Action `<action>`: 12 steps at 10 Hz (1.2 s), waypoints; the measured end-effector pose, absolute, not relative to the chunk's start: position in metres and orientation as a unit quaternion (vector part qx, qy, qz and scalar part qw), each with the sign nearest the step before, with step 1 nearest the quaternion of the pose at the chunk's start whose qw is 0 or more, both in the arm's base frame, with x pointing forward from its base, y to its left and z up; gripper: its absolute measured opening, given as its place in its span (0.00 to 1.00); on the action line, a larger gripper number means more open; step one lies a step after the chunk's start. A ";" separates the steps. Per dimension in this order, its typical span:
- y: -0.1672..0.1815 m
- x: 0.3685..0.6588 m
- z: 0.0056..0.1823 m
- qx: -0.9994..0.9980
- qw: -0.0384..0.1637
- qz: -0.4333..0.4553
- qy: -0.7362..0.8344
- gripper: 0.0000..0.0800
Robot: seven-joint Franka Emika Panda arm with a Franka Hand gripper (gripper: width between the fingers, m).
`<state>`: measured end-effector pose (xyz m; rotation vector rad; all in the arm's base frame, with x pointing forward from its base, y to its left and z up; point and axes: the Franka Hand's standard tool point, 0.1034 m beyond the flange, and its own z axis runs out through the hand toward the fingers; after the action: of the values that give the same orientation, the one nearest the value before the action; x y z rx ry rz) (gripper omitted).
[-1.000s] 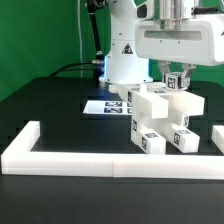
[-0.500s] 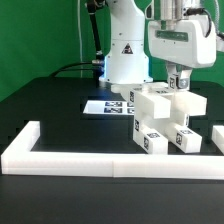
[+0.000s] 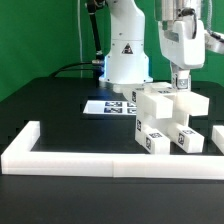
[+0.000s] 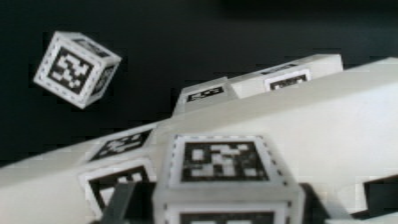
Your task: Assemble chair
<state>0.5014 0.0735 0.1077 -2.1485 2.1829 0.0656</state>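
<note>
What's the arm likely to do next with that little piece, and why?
Probably twist the post down into the chair. The jaws are shut on it and it stands upright on the chair's top. The joint itself is hidden, so I can't tell whether it is fully seated.

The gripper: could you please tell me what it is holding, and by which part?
The gripper grips a white tagged post by its tagged upper end.

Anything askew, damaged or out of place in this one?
Nothing stands out. The chair lies behind the wall with its legs toward the camera; the hand is shut on a tagged post at its top. No part looks fallen or broken.
</note>
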 end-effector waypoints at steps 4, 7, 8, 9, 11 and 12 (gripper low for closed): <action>0.077 0.501 0.107 -0.623 0.041 0.029 0.781 0.34; 0.080 0.500 0.108 -0.657 0.038 0.033 0.752 0.69; 0.082 0.500 0.108 -0.679 0.040 0.032 0.733 0.78; 0.084 0.500 0.109 -0.711 0.042 0.029 0.701 0.78; 0.087 0.500 0.110 -0.767 0.044 0.026 0.640 0.81; 0.087 0.500 0.110 -0.795 0.045 0.024 0.605 0.81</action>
<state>0.4996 0.0866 0.1096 -2.4288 1.8471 0.0725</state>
